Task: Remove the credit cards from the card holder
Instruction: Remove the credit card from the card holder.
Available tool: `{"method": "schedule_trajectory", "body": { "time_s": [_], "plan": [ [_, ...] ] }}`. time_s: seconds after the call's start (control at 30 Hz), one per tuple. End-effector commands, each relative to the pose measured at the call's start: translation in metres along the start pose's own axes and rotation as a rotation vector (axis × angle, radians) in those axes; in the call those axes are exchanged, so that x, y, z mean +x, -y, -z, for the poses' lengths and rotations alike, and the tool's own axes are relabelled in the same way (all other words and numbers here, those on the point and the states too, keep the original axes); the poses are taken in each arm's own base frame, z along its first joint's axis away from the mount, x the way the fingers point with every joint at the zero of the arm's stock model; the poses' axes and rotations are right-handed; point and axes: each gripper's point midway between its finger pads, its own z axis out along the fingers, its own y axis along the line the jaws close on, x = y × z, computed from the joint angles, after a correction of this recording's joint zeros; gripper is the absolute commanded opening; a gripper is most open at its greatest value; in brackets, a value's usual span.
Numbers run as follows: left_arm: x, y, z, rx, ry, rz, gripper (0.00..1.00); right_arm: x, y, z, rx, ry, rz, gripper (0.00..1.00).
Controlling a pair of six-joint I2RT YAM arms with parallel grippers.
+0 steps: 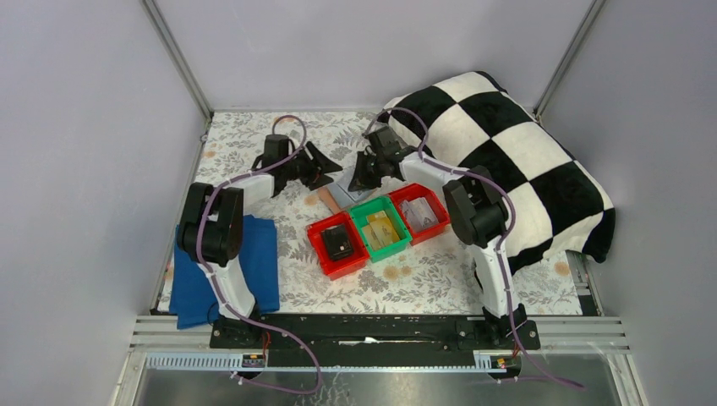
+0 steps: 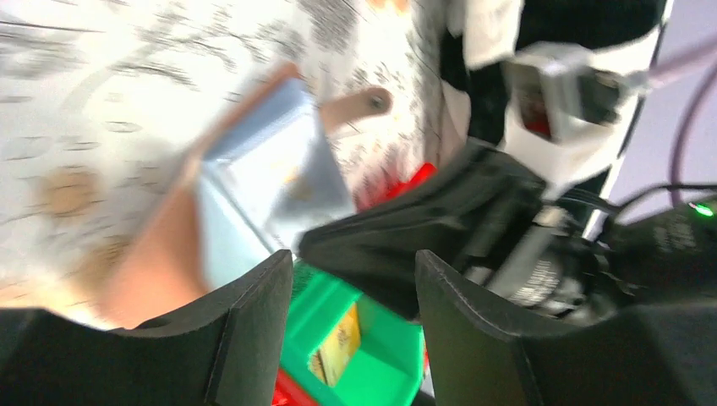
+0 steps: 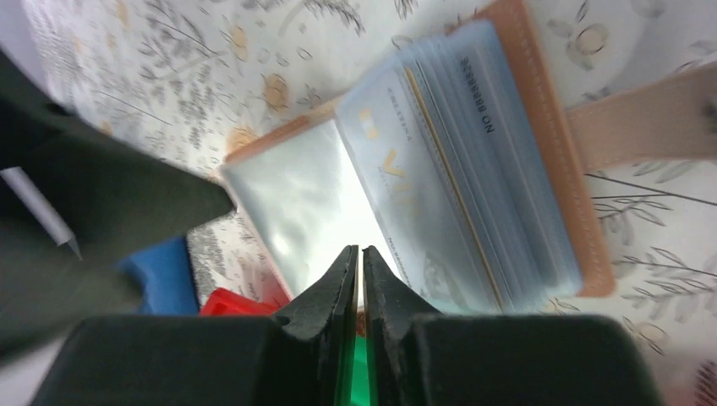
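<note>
The salmon-pink card holder [image 1: 332, 197] lies open on the floral table between my two grippers. In the right wrist view its pink rim [image 3: 548, 127] frames clear sleeves holding pale grey-blue and white credit cards [image 3: 457, 161], fanned as overlapping stripes, and its strap points right. My right gripper [image 3: 357, 251] is shut, with nothing seen between the jaws, its tips just above the holder's middle fold. My left gripper [image 2: 353, 264] is open and empty, hovering to the left of the holder [image 2: 156, 266]. This view is blurred.
Three small bins stand in a row in front of the holder: a red one [image 1: 336, 245] with a black wallet-like item, a green one [image 1: 380, 228] with yellowish cards, and a red one [image 1: 418, 211] with pale cards. A blue cloth [image 1: 254, 262] lies at the left. A checkered cushion [image 1: 507, 152] fills the back right.
</note>
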Motion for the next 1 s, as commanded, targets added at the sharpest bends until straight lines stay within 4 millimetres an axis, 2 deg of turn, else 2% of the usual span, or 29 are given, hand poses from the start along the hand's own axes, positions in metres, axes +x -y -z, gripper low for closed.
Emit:
{"method": "schedule_trajectory", "body": {
  "time_s": [0.0, 0.13, 0.33, 0.53, 0.7, 0.97],
  "plan": [
    [-0.047, 0.011, 0.027, 0.009, 0.256, -0.039, 0.59, -0.049, -0.040, 0.055, -0.098, 0.136, 0.058, 0.13],
    [-0.046, 0.017, 0.028, 0.022, 0.242, -0.041, 0.59, -0.049, -0.041, 0.055, -0.102, 0.138, 0.054, 0.13],
    [-0.038, 0.003, 0.014, -0.004, 0.176, 0.009, 0.57, -0.059, -0.043, 0.064, -0.080, 0.176, 0.076, 0.13],
    [-0.029, -0.006, -0.002, -0.051, 0.121, 0.017, 0.56, -0.077, -0.028, 0.067, -0.036, 0.201, 0.079, 0.14],
    [-0.019, -0.018, -0.014, -0.092, 0.065, 0.028, 0.56, -0.087, -0.008, 0.055, 0.030, 0.184, 0.083, 0.15],
    [-0.006, -0.051, -0.016, -0.227, -0.015, 0.036, 0.56, -0.088, 0.013, 0.035, 0.067, 0.146, 0.068, 0.19]
  ]
}}
